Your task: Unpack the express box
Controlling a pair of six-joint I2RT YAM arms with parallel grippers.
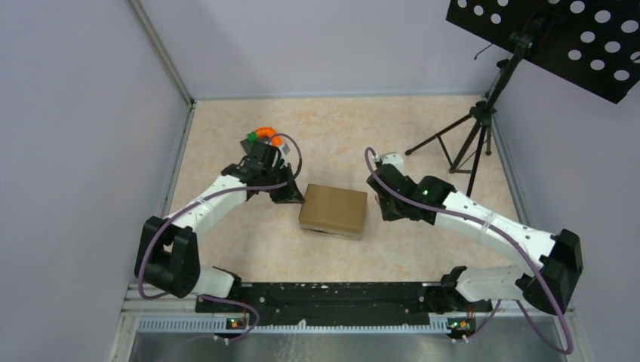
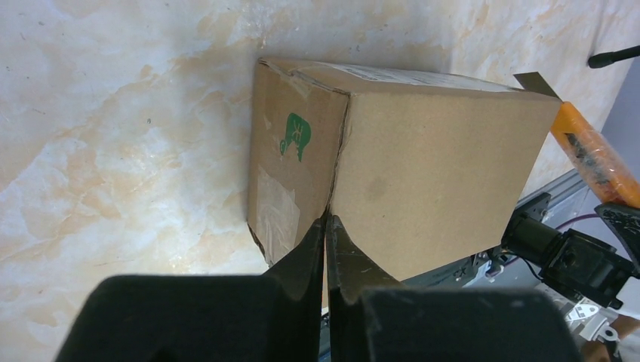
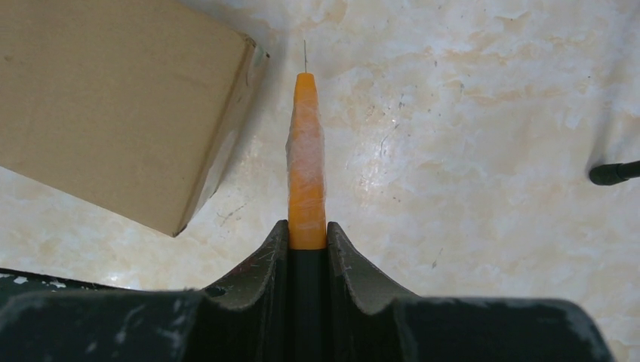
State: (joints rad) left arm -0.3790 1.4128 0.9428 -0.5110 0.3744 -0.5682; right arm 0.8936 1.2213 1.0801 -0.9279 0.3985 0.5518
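The express box (image 1: 333, 211), a closed brown carton, lies on the marble-patterned table between my arms. In the left wrist view the box (image 2: 430, 166) shows a green stamp and clear tape on its end face. My left gripper (image 1: 296, 194) is shut and empty, its tips (image 2: 326, 219) touching the box's top left edge. My right gripper (image 1: 380, 197) is just right of the box, shut (image 3: 307, 226) on an orange cutter (image 3: 306, 166) with a thin pointed tip that points away over the table. The box (image 3: 113, 98) lies left of the cutter, apart from it. The cutter also shows past the box in the left wrist view (image 2: 596, 158).
A black tripod (image 1: 475, 136) stands at the back right under a perforated black panel (image 1: 558, 38); one tripod foot (image 3: 615, 173) shows in the right wrist view. An orange and green item (image 1: 264, 134) sits behind my left wrist. A black rail (image 1: 332, 294) runs along the near edge.
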